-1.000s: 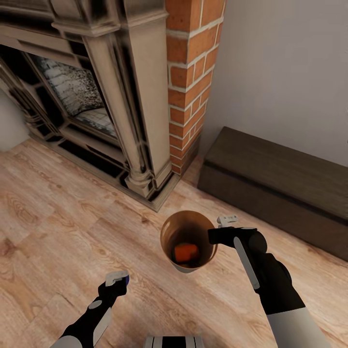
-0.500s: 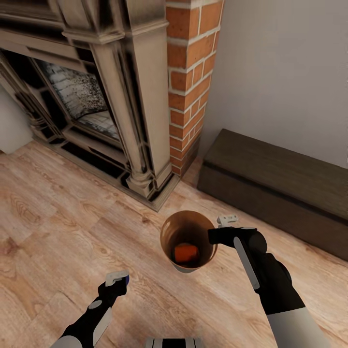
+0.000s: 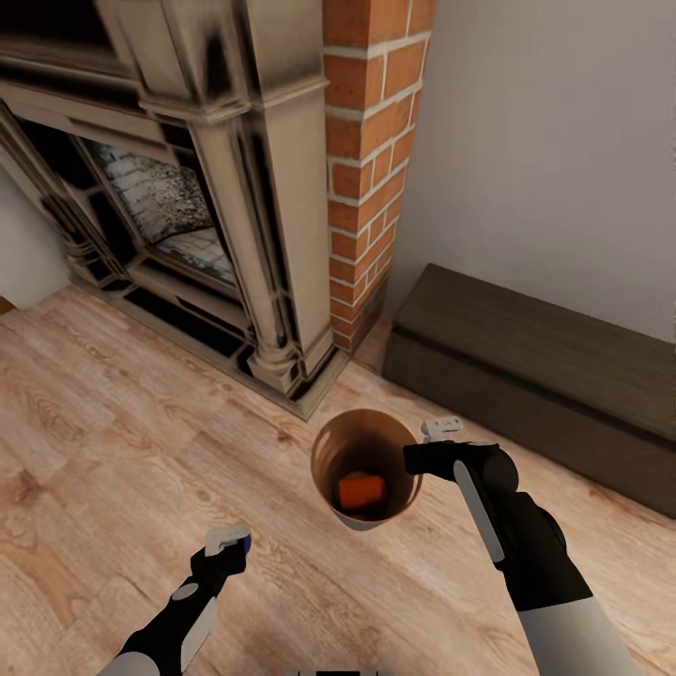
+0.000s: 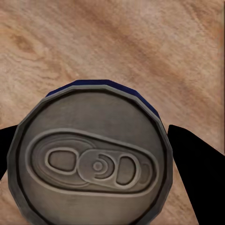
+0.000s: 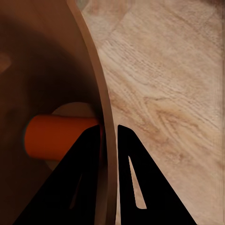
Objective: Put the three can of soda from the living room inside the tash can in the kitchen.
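Observation:
My right gripper [image 3: 420,459] is shut on the rim of the tash can [image 3: 328,441], a tapered bin with a glossy orange-brown inside, held off the wood floor. One orange can of soda [image 3: 361,490] lies at its bottom. In the right wrist view the fingers [image 5: 136,187] pinch the bin wall [image 5: 101,89], one inside and one outside, with the orange can [image 5: 56,136] beyond. My left gripper [image 3: 228,543] is shut on a dark blue can of soda [image 3: 243,541], held low to the left of the bin. The left wrist view shows its silvery top [image 4: 91,161] between the black fingers [image 4: 194,173].
An ornate fireplace [image 3: 235,235] with a brick column [image 3: 376,141] stands ahead. A long low dark bench [image 3: 526,366] runs along the pale wall at the right. Wood floor [image 3: 113,451] spreads out at the left and under both arms.
The whole view has shifted slightly, so the camera has moved relative to the fireplace and bench. Both grippers keep their holds and their places in the view.

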Controlling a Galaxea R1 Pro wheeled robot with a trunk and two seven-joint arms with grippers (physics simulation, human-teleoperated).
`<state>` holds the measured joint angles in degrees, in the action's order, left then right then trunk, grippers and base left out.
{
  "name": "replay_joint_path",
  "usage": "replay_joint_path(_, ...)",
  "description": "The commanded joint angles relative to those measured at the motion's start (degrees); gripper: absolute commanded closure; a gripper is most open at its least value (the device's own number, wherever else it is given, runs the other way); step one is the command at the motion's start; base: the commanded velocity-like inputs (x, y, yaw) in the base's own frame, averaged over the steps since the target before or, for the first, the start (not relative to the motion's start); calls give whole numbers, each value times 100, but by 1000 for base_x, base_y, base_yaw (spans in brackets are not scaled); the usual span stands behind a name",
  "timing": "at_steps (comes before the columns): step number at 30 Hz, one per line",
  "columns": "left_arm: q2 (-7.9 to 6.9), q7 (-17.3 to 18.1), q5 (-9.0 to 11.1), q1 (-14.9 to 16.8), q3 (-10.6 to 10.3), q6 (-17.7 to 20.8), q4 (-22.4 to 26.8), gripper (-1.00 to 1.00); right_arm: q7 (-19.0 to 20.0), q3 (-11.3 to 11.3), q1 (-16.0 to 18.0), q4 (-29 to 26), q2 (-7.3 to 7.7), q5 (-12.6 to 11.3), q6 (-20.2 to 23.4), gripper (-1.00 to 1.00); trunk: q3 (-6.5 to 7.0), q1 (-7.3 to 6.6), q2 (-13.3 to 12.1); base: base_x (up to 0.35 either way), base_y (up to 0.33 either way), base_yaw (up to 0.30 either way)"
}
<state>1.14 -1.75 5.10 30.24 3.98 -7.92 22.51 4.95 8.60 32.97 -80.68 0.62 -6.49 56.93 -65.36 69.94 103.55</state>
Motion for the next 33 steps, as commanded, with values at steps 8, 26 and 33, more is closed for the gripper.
replay_joint_path(8,0,-1,0,0,-2,1,-1,100,32,1,-1,0,-1,-133,2,100,220,-177,-322,0,0,0)
replay_joint_path(26,0,2,0,0,-2,1,8,100,21,2,-1,8,-1,-125,2,100,713,-572,-1044,0,0,0)
replay_joint_path(33,0,7,0,0,-2,7,8,100,15,9,0,15,-1,-124,1,100,905,-726,-1325,0,0,0)
